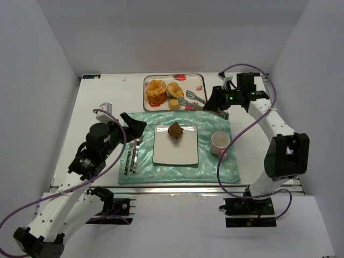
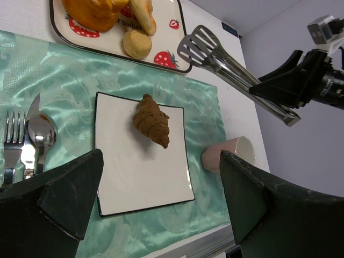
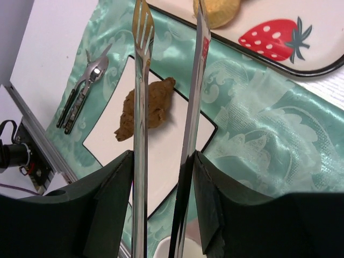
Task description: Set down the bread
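The bread (image 1: 175, 130), a small dark brown lumpy pastry, lies on the far part of the white square plate (image 1: 174, 156). It also shows in the left wrist view (image 2: 152, 121) and the right wrist view (image 3: 153, 102). My right gripper (image 1: 217, 103) is shut on metal tongs (image 1: 195, 99), held above the tray's right end and the mat's far edge. The tongs' tips (image 3: 141, 32) stand apart and hold nothing. My left gripper (image 1: 134, 123) is open and empty, above the mat's left side, apart from the plate (image 2: 140, 183).
A strawberry-print tray (image 1: 201, 86) at the back holds a large golden bun (image 1: 156, 91) and pale rolls (image 1: 174, 92). A pink cup (image 1: 220, 142) stands right of the plate. A fork, spoon and knife (image 1: 131, 153) lie left of it on the green placemat (image 1: 215, 172).
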Tool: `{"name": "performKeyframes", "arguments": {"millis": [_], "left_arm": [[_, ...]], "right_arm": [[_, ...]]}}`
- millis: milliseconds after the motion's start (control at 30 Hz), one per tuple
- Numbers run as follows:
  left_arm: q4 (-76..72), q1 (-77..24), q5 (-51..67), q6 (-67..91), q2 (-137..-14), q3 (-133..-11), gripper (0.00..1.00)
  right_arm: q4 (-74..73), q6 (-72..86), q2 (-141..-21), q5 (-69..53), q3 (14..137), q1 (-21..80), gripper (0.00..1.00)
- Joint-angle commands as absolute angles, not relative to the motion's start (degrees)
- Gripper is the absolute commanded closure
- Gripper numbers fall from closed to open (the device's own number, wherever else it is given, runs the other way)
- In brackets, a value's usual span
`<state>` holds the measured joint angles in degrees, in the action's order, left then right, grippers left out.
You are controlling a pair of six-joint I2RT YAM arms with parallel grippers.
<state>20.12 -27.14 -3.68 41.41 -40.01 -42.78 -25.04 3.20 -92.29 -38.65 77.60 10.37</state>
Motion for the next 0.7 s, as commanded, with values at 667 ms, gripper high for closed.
{"name": "performKeyframes", "arguments": {"millis": [667], "left_arm": [[16.5, -27.3, -2.3, 41.0, -41.4, -41.7, 0.02]], "right_arm": [[-25.2, -2.4, -94.0, -34.3, 76.8, -9.0, 0.5]]}}
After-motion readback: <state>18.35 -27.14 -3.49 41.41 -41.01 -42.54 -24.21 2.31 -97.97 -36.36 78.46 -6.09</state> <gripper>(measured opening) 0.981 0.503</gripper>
